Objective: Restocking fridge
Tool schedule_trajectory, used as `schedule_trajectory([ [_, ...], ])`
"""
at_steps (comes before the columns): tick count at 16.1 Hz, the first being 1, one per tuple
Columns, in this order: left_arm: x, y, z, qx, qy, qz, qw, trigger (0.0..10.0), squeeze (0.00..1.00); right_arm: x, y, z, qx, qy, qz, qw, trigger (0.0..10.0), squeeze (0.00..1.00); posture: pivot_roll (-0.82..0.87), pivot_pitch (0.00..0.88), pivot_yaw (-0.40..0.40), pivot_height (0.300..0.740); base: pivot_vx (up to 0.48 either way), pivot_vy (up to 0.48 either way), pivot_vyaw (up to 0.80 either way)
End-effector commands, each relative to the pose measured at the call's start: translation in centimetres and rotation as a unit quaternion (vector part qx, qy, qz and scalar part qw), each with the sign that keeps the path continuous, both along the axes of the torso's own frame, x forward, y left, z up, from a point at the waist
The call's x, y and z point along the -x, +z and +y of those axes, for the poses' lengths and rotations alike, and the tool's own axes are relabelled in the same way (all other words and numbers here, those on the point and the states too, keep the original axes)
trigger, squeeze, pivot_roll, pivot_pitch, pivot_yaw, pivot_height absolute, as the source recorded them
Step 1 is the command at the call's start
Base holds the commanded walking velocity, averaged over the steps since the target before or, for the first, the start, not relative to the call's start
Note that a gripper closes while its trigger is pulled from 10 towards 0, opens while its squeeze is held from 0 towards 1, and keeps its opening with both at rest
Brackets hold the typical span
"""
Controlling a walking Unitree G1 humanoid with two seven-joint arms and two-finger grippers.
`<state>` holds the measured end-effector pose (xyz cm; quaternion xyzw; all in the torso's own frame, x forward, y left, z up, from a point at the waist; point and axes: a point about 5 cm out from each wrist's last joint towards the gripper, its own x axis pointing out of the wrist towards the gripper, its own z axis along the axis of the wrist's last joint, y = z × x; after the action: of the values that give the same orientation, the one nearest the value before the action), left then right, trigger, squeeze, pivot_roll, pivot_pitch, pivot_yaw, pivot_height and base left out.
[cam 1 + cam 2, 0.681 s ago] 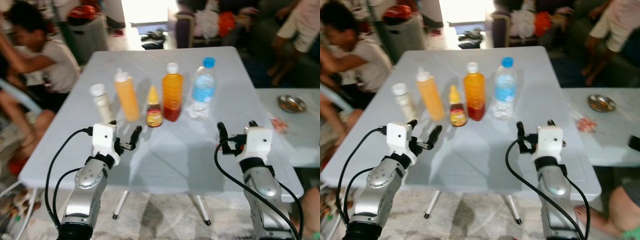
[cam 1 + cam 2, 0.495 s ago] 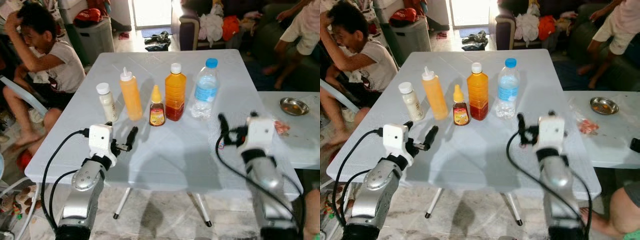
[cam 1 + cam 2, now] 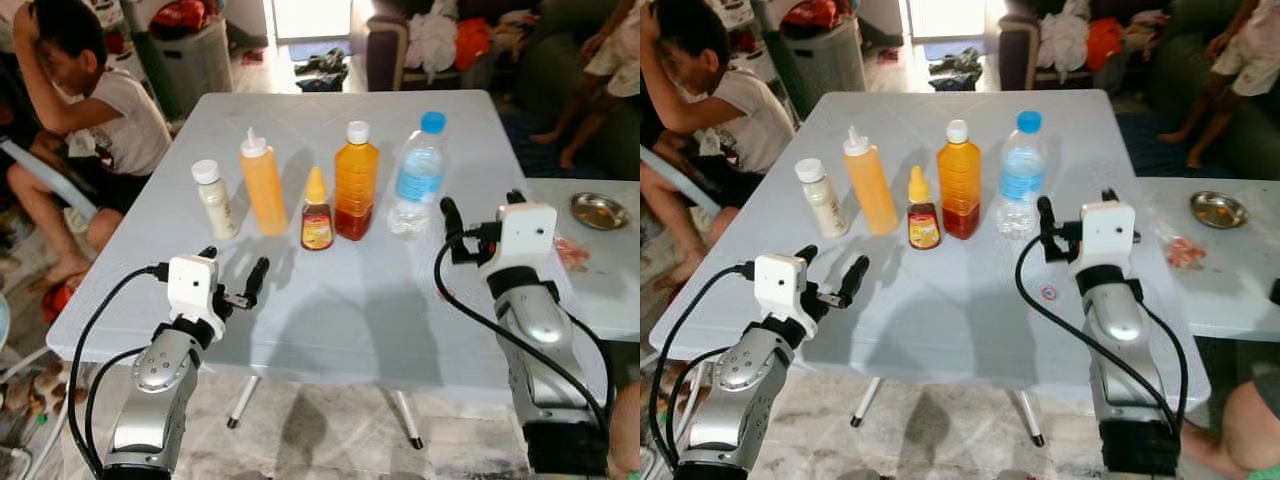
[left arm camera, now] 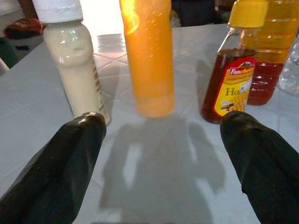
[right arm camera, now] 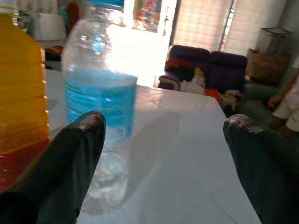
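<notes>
The left gripper (image 3: 233, 285) hovers over the near left part of a white table (image 3: 330, 310), its two black fingers (image 4: 70, 163) spread wide and holding nothing. The right gripper (image 3: 478, 218) hovers over the table's right side, fingers (image 5: 70, 154) also wide apart and empty.

Five containers stand upright in a row across the middle of the table. From the robot's left: a small cream-coloured bottle (image 3: 214, 199) with a white cap, a tall orange squeeze bottle (image 3: 262, 187) with a nozzle top, a small honey bottle (image 3: 317, 211) with a yellow cap, a larger bottle of amber liquid (image 3: 355, 181) with a white cap, and a clear water bottle (image 3: 417, 178) with a blue cap and label.

The left wrist view looks between the fingers at the squeeze bottle, with the cream bottle and honey bottle to either side; the word "Honey" is partly readable on the label. The right wrist view shows the water bottle close beside one finger, next to the amber bottle, with a sofa beyond.

The head views show a seated person (image 3: 85, 110) past the table's far left corner, and a second table (image 3: 600, 270) to the right carrying a small metal dish (image 3: 598, 210).
</notes>
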<state>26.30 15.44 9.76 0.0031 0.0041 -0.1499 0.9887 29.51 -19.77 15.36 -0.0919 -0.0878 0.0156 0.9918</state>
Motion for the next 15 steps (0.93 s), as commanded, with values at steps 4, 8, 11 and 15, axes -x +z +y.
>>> schedule_trajectory([
  [4,0.2,-0.1,0.5,-0.008,0.004,0.006,1.000,10.0,0.00,-0.9,1.1,1.2,0.009,0.029,-0.020,0.999,10.0,0.00,-0.06,0.035,0.050,0.740,0.000,0.000,0.75],
  [8,0.2,0.0,0.4,-0.009,0.003,0.005,1.000,10.0,0.00,-0.1,0.8,2.2,-0.001,0.042,-0.018,0.999,10.0,0.00,-0.06,0.034,0.047,0.740,0.000,0.000,0.00],
  [11,0.2,0.0,0.4,-0.008,0.003,0.005,1.000,10.0,0.00,0.7,0.8,2.8,0.007,0.030,-0.026,0.999,10.0,0.00,-0.06,0.044,0.050,0.740,0.000,0.000,0.00],
  [15,0.0,0.0,0.3,-0.009,-0.001,0.005,1.000,10.0,0.00,0.2,2.5,2.3,0.013,0.012,-0.050,0.999,10.0,0.00,-0.07,0.045,0.059,0.740,0.000,0.000,0.00],
])
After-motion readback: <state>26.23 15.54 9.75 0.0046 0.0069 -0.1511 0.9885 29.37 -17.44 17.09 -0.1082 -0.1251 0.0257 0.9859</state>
